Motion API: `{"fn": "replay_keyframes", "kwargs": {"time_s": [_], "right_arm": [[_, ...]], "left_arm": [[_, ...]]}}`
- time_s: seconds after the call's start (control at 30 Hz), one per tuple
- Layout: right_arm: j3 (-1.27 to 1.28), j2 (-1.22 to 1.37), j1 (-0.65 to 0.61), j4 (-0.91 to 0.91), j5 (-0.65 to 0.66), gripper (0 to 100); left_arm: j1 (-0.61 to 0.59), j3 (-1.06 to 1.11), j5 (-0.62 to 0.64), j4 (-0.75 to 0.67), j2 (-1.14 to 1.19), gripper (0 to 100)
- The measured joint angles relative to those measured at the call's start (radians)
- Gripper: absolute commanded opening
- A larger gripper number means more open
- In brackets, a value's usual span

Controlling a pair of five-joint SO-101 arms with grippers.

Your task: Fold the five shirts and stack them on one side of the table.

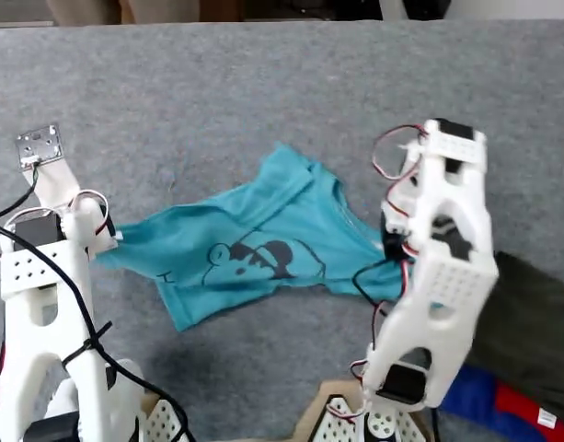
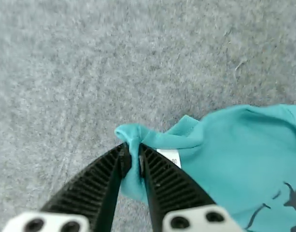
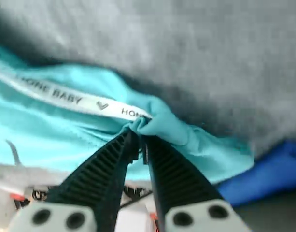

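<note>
The teal shirt [image 1: 263,244] lies spread but wrinkled in the middle of the grey, felt-like table [image 1: 263,92]. It is soft cloth with a dark cartoon print. My left gripper [image 2: 132,162] pinches one bunched edge of the shirt between ribbed black fingers. My right gripper [image 3: 139,140] pinches the opposite edge, beside a white tape. Near that edge lie a dark green cloth [image 1: 530,322] and a blue and red cloth [image 1: 489,396].

We see 2 white plastic arms. Left arm [image 1: 42,299]: perforated shell, black cable draped across, red/white wires up top, small silver plate [image 1: 39,145] w/ screws. Right arm [image 1: 452,276]: same white shell w/ hole grid, black + red wires. Left gripper [image 2: 132,157] & right gripper [image 3: 139,137]: black ribbed fingers [image 2: 99,183], white bases w/ dark screw holes.
</note>
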Motion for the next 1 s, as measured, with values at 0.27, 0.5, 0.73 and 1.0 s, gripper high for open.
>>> {"fn": "replay_keyframes", "kwargs": {"time_s": [0.27, 0.5, 0.73, 1.0], "right_arm": [[0.276, -0.334, 0.006, 0.0, 0.06, 5.3], [0.172, -0.532, -0.052, -0.015, 0.051, 26.1], [-0.092, -0.391, -0.219, -0.107, -0.026, 20.7], [-0.568, 0.112, -0.411, -0.143, -0.052, 15.4]], "left_arm": [[0.127, 0.032, 0.0, -0.002, 0.052, 2], [0.163, 0.032, 0.0, -0.075, 0.183, 2], [0.163, 0.029, 0.0, -0.084, 0.267, 2], [0.163, -0.005, 0.034, -0.121, 0.281, 2]]}}
